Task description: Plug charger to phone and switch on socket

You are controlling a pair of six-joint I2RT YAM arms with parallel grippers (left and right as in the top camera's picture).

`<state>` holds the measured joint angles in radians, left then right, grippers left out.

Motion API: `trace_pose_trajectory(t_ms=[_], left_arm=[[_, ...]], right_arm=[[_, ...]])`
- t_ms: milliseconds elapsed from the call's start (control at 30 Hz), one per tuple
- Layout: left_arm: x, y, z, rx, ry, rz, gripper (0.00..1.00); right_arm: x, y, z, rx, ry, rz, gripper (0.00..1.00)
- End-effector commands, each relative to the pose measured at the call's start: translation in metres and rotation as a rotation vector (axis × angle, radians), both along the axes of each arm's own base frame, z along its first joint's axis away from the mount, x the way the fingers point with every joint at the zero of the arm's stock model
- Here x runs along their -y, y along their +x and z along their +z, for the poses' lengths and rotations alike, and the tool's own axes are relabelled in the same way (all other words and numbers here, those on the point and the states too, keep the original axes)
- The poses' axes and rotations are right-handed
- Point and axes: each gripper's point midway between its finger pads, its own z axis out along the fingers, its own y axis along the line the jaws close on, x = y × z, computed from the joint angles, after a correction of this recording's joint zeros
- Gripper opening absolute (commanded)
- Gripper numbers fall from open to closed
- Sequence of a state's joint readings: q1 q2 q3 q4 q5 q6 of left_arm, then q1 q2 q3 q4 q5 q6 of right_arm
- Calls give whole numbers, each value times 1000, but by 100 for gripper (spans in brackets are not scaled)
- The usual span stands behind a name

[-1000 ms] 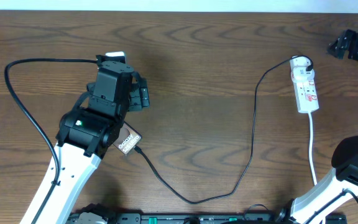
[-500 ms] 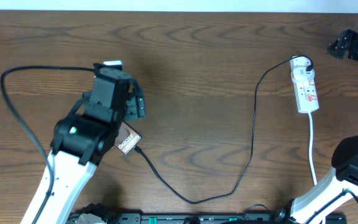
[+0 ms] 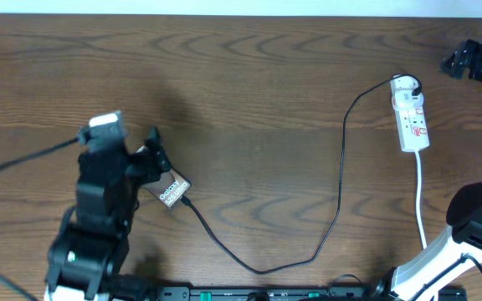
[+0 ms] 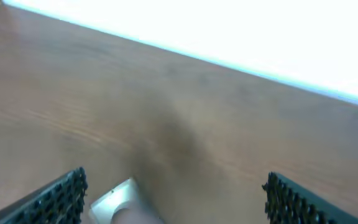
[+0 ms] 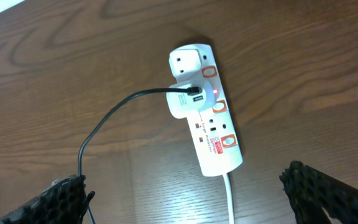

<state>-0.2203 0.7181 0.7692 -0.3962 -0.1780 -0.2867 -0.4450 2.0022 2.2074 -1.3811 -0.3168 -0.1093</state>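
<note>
The phone (image 3: 172,191) lies at the left; only its white label end shows, the rest is under my left arm. The charger (image 3: 340,180), a thin black cable, runs from that end in a long loop to a white adapter in the socket (image 3: 411,113). My left gripper (image 3: 151,150) is open just above and left of the phone; in the left wrist view (image 4: 173,196) a blurred pale corner (image 4: 114,199) lies between its fingers. My right gripper (image 3: 474,60) is open and empty at the far right; its view (image 5: 188,190) looks down on the socket (image 5: 207,112), where a small red light shows beside the adapter.
The socket's white cord (image 3: 421,201) runs toward the table's front edge, past my right arm's base (image 3: 475,217). The left arm's black cable (image 3: 23,159) trails off to the left. The table's far edge (image 4: 229,59) shows in the left wrist view.
My left arm has swung left and back toward the front edge, away from the phone's far end. The phone, cable, socket and right arm have not moved.
</note>
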Motion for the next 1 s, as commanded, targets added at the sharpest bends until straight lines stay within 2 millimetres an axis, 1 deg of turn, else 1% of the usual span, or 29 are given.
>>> trace_pose_trajectory(t_ms=[0,133,200,300,400,500,633,833,900,967], left_arm=[[-5,-7,6,139,-48,-10,89],[-14,-13,18,327,-79,8,89],[-20,-18,19,407,-86,23,89],[-28,-25,14,488,-88,48,89],[-35,-31,3,551,-85,69,89],[-38,-35,-14,586,-63,68,89],[-35,-37,-43,588,-11,30,89],[-32,-38,-74,460,67,-15,89],[-34,-38,-93,382,62,-8,90],[-34,-40,-119,275,55,-12,90]], right_arm=[[1,0,-3,-11,5,-11,99],[1,0,-3,-11,5,-11,99],[1,0,-3,-11,5,-11,99],[1,0,-3,-11,5,-11,99],[1,0,-3,-11,5,-11,99],[1,0,-3,-11,5,-11,99],[1,0,-3,-11,5,-11,99],[1,0,-3,-11,5,-11,99],[1,0,-3,-11,5,-11,99],[1,0,-3,-11,5,-11,99]])
